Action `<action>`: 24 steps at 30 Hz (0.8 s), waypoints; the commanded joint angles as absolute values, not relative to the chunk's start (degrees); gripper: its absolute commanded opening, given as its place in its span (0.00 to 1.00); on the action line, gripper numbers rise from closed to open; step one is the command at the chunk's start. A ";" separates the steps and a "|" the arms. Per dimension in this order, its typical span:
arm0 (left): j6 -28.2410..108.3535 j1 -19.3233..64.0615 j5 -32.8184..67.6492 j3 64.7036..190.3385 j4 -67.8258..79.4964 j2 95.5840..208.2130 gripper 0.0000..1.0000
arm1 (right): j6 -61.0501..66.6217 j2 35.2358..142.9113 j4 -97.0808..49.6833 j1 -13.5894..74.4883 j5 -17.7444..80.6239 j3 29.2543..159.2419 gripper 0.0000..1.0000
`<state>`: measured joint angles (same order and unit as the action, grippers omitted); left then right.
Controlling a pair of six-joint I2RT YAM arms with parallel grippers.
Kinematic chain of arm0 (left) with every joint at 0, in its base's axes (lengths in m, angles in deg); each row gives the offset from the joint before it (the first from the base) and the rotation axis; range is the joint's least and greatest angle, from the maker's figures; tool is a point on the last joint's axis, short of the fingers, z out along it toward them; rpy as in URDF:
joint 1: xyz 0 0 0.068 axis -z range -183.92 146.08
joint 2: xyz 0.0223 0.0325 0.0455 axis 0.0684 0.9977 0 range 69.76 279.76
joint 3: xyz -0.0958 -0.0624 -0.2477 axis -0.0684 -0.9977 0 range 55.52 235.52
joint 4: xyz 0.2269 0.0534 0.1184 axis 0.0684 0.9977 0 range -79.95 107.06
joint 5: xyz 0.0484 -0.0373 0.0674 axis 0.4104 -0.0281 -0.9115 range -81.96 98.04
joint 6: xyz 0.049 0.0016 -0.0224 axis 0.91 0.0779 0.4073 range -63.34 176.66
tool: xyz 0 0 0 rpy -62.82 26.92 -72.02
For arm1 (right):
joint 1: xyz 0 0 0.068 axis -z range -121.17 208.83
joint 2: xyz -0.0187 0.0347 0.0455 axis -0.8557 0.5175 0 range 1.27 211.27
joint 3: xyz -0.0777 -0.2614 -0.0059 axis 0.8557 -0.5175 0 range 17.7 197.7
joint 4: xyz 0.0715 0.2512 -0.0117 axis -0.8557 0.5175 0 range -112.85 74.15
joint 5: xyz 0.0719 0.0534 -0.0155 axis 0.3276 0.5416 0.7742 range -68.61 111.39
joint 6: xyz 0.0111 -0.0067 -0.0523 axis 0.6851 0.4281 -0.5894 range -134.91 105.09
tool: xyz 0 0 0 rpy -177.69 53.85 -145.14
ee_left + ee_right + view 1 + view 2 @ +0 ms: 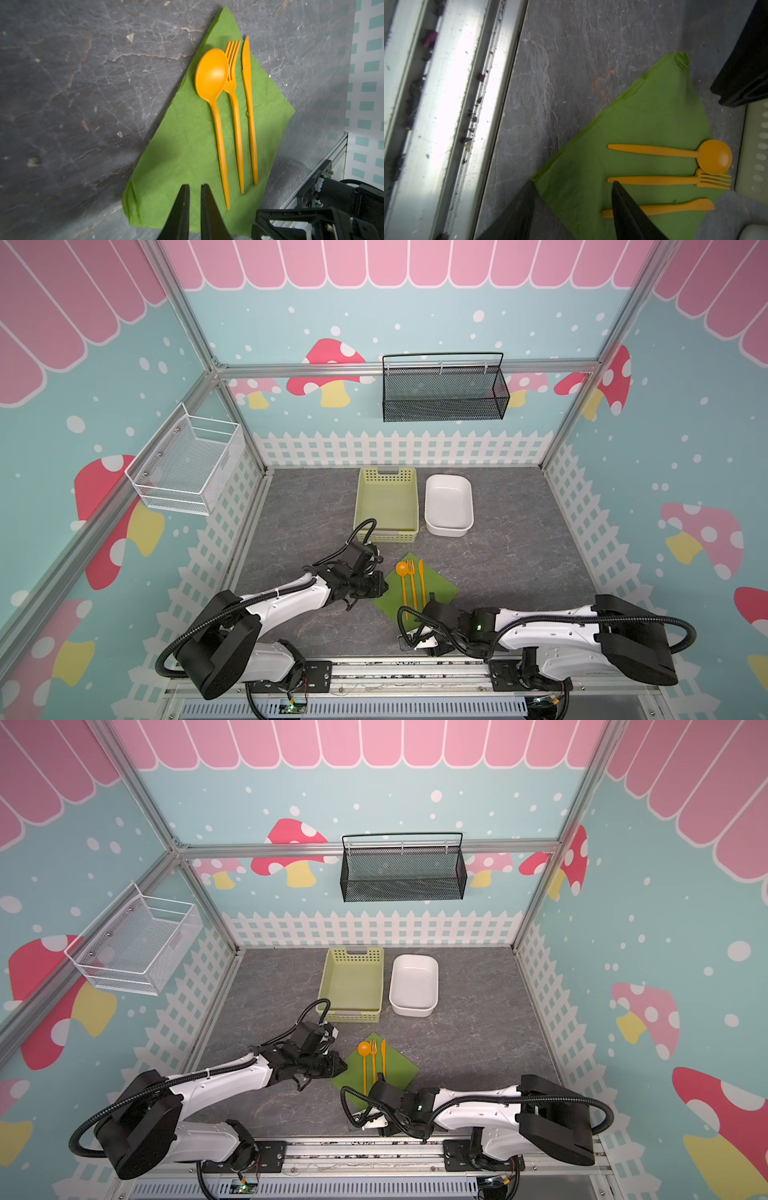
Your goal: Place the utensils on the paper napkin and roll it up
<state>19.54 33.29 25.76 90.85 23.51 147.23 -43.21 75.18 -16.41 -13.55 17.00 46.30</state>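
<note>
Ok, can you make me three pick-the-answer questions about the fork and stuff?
1. Where are the utensils? A in the basket; B on the napkin; C in the dish.
2. How many utensils are there? A two; B three; C five.
3. The napkin is: A rolled up; B torn in half; C lying flat.

Answers: B, all of them lie on the green sheet; B, there is a spoon, a fork and a knife; C, it is spread open on the table.
</note>
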 commanded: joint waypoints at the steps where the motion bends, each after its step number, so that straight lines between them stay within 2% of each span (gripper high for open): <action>1: 18.72 33.54 26.58 90.50 23.52 147.37 0.15 | -45.24 74.99 -18.36 -13.83 15.77 45.22 0.60; 9: 18.67 33.52 26.68 90.42 23.68 146.94 0.15 | -44.45 74.42 -18.21 -13.85 18.03 45.29 0.56; 19: 18.04 33.53 25.92 89.77 23.94 146.08 0.15 | -43.35 73.62 -16.72 -13.85 22.92 45.00 0.35; 24: 18.42 33.53 26.53 90.72 24.02 147.53 0.15 | -43.48 75.53 -16.21 -13.85 22.77 45.22 0.33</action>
